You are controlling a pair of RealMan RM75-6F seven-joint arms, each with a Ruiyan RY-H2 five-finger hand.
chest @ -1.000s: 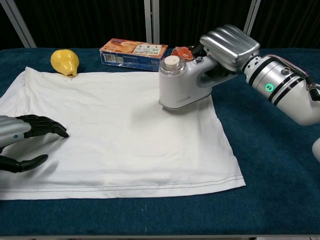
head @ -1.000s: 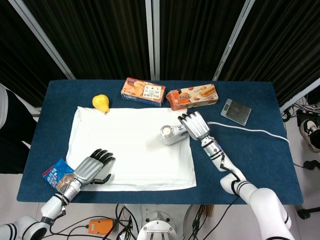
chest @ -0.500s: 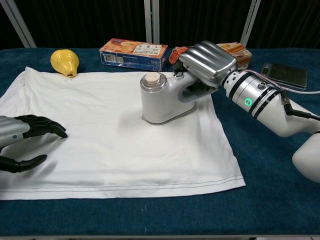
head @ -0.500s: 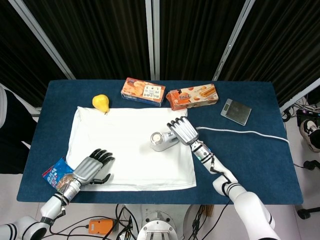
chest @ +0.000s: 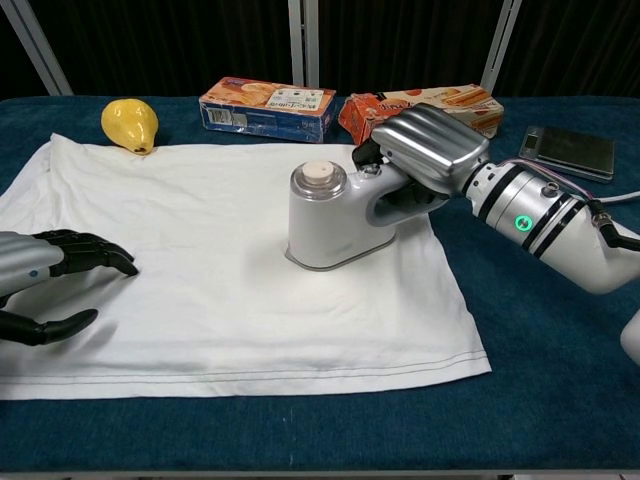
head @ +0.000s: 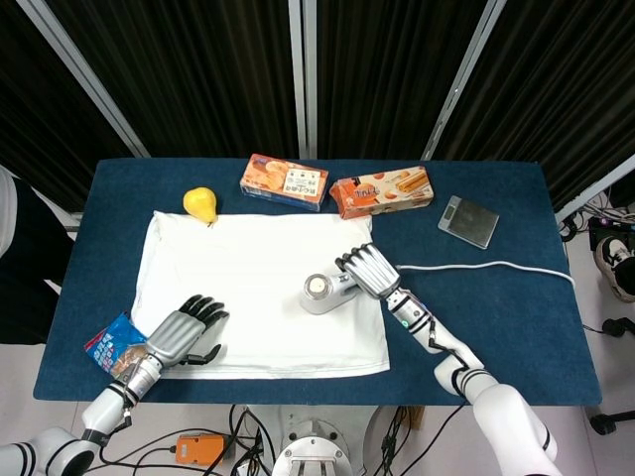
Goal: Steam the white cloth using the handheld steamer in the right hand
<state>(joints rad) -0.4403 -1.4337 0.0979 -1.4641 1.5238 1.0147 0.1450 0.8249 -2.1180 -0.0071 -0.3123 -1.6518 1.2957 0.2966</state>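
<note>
Gripping the steamer [chest: 335, 215] by its handle, the right robot hand [chest: 425, 150] holds the soleplate flat on the cloth [chest: 200, 250], right of the cloth's middle and nearer its right edge than its left. From here most of the cloth lies to the left of the steamer, toward the left robot hand [chest: 45, 285], with a narrower band between the steamer and the near hem. The cloth's long axis runs left to right across the surface [head: 496, 317], so the fullest pass would likely be a leftward sweep along it. The steamer's body points left and away from the right wrist, which suits that direction.

The left robot hand holds nothing; it rests fingers apart on the cloth's near-left corner, seemingly pinning it. Only the right robot hand is near the steamer. The cord [head: 486, 266] trails off to the right, clear of the cloth.
</note>
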